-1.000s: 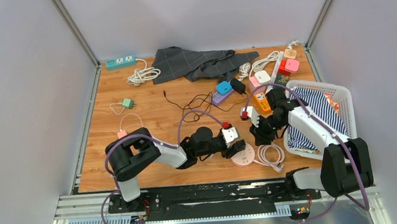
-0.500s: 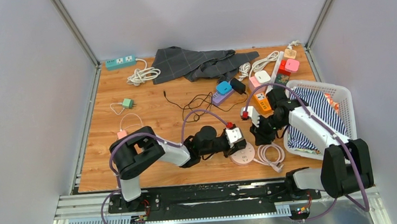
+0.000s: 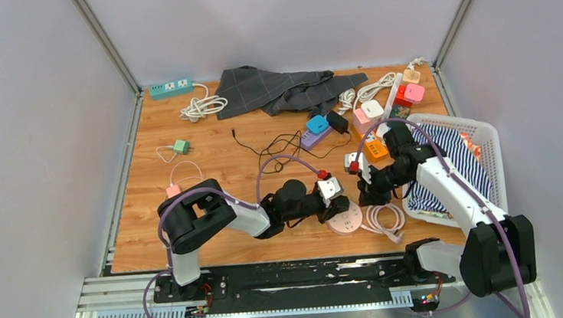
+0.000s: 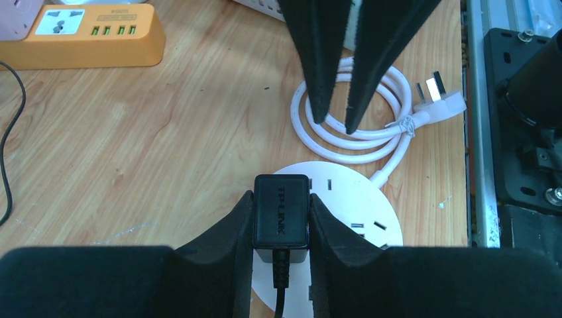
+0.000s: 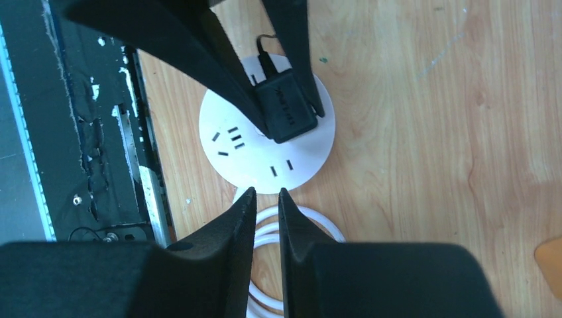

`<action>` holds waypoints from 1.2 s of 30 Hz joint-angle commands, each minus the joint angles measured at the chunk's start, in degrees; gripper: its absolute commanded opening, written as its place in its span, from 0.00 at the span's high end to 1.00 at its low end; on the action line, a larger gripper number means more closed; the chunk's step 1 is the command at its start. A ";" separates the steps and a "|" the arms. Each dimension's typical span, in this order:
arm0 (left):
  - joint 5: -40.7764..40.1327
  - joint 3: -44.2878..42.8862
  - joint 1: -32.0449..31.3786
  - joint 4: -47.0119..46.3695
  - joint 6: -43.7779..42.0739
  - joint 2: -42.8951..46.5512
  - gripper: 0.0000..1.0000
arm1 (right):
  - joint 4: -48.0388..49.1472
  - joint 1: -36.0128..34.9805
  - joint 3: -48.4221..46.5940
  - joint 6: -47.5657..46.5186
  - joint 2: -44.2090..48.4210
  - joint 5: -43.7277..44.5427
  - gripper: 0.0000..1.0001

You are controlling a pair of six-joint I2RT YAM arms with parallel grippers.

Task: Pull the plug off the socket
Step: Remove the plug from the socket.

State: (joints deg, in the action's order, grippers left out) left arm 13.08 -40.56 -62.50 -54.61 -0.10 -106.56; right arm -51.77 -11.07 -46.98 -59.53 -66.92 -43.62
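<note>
A black plug (image 4: 281,218) stands in the round white socket (image 4: 344,199) near the table's front edge. My left gripper (image 4: 281,199) is shut on the plug, one finger pressed against each side. From above, the left gripper (image 3: 336,204) lies low over the socket (image 3: 344,220). My right gripper (image 5: 266,192) hovers just past the socket's rim (image 5: 265,165), above the coiled white cable (image 4: 371,132). Its jaws stand a narrow gap apart with nothing between them. The right wrist view also shows the plug (image 5: 286,111) between the left fingers.
An orange power strip (image 3: 372,149) lies behind the socket. A white basket (image 3: 484,141) with striped cloth stands to the right. Black cables (image 3: 277,144), a grey cloth (image 3: 272,90) and more power strips fill the back. The metal rail (image 4: 517,132) runs close to the socket.
My left gripper has slid a little to the right over the socket and closed on the plug. The right gripper's jaws have narrowed and its arm has shifted slightly.
</note>
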 commanded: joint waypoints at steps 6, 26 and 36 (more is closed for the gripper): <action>-1.14 3.20 -0.36 -6.87 3.35 -1.97 1.00 | -3.44 0.69 3.65 -11.64 0.13 -4.54 1.00; 0.28 5.75 -0.42 -15.86 2.72 -4.05 1.00 | 6.23 -9.69 4.86 -2.60 -10.05 8.82 1.00; 1.18 7.33 -0.46 -24.53 6.88 -7.17 1.00 | 6.28 -10.54 4.79 -0.32 -13.12 10.92 1.00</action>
State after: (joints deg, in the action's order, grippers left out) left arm 13.04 -34.85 -62.50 -74.11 5.13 -111.87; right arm -45.93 -20.56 -43.44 -60.62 -77.69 -38.09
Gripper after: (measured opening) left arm 0.294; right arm 0.003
